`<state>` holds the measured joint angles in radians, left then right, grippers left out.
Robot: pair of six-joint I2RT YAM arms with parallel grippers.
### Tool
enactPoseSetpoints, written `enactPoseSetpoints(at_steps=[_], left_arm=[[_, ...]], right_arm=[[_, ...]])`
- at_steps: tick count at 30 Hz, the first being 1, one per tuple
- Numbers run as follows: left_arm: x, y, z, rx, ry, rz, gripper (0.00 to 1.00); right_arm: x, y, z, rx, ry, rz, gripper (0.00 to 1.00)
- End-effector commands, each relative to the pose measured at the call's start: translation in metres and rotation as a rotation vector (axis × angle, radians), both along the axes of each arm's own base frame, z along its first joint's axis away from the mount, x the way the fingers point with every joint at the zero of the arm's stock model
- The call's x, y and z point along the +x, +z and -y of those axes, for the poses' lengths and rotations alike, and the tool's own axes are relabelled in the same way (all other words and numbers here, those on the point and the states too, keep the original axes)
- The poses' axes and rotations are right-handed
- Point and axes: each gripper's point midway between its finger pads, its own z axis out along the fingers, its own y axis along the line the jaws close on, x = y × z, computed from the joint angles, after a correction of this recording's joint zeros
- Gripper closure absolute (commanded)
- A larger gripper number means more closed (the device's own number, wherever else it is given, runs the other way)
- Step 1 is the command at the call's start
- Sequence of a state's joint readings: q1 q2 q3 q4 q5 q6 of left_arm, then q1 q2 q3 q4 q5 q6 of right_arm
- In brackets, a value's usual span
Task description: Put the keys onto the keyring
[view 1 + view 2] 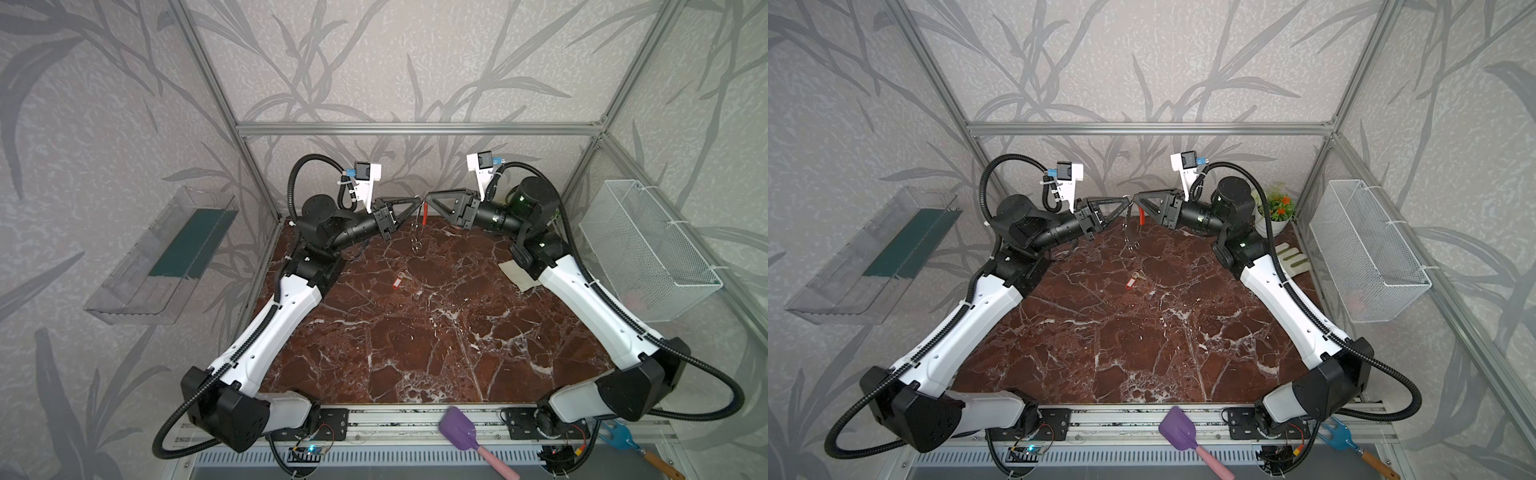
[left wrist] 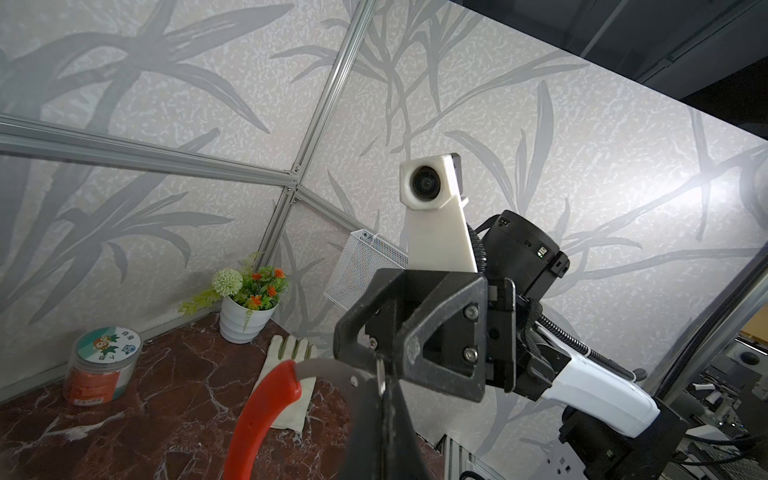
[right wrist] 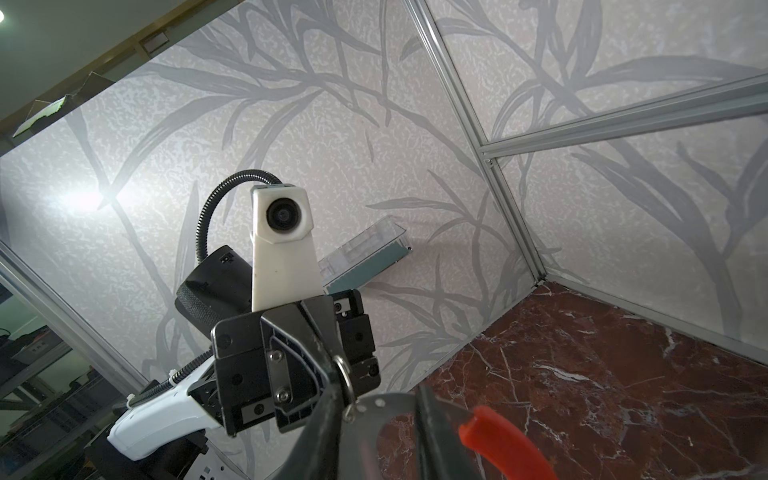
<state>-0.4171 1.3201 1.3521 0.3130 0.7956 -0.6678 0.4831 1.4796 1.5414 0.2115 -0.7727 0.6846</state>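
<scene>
Key tag (image 1: 398,280): small red-orange rectangle with tiny metal ring, lying flat mid-table (image 1: 415,353), well apart from grippers. Hoop (image 1: 424,216): thin grey band, one red section, hanging between grippers at back. Left gripper (image 1: 419,203) clenched on band. Right gripper (image 1: 427,200) jaws part-way apart astride band; grip unclear. Tag shows in top views only, band's holes (image 3: 379,402) in wrist views only.

Tabletop (image 1: 415,332) veined in white over red-brown marble, hoop (image 1: 415,235) silvery-grey with one red section, key tag (image 1: 399,281) red-orange, walls (image 1: 374,62) patterned with grey leaves
</scene>
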Motion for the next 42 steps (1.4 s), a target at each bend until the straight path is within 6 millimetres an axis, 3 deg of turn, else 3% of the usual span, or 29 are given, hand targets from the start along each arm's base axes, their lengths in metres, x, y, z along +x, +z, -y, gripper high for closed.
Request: enactPoseSetpoints(at_steps=[1, 16, 19, 23, 28, 32, 34, 42], left_arm=[[-0.014, 0.023, 0.000, -0.033, -0.040, 0.068, 1.00], [-0.018, 0.023, 0.002, -0.030, -0.056, 0.059, 1.00], [-0.018, 0.022, 0.003, -0.025, -0.059, 0.054, 1.00], [-0.017, 0.019, 0.003, -0.018, -0.056, 0.042, 1.00], [-0.017, 0.017, 0.004, -0.011, -0.056, 0.034, 1.00], [-0.017, 0.015, 0.003, 0.006, -0.050, 0.029, 0.83], [-0.017, 0.013, 0.002, 0.021, -0.047, 0.025, 0.79], [-0.019, 0.009, 0.001, 0.047, -0.068, 0.012, 0.83]], right_arm=[[-0.011, 0.021, 0.000, 0.039, 0.043, 0.053, 0.71], [-0.026, 0.019, -0.014, 0.032, 0.124, 0.050, 0.83], [-0.032, 0.021, -0.017, 0.030, 0.145, 0.059, 0.87], [-0.038, 0.023, -0.019, 0.030, 0.165, 0.072, 1.00], [-0.041, 0.023, -0.015, 0.015, 0.150, 0.097, 1.00], [-0.040, 0.022, -0.011, 0.005, 0.125, 0.105, 1.00], [-0.037, 0.021, -0.008, 0.003, 0.115, 0.102, 1.00], [-0.032, 0.015, 0.004, -0.034, 0.107, 0.124, 1.00]])
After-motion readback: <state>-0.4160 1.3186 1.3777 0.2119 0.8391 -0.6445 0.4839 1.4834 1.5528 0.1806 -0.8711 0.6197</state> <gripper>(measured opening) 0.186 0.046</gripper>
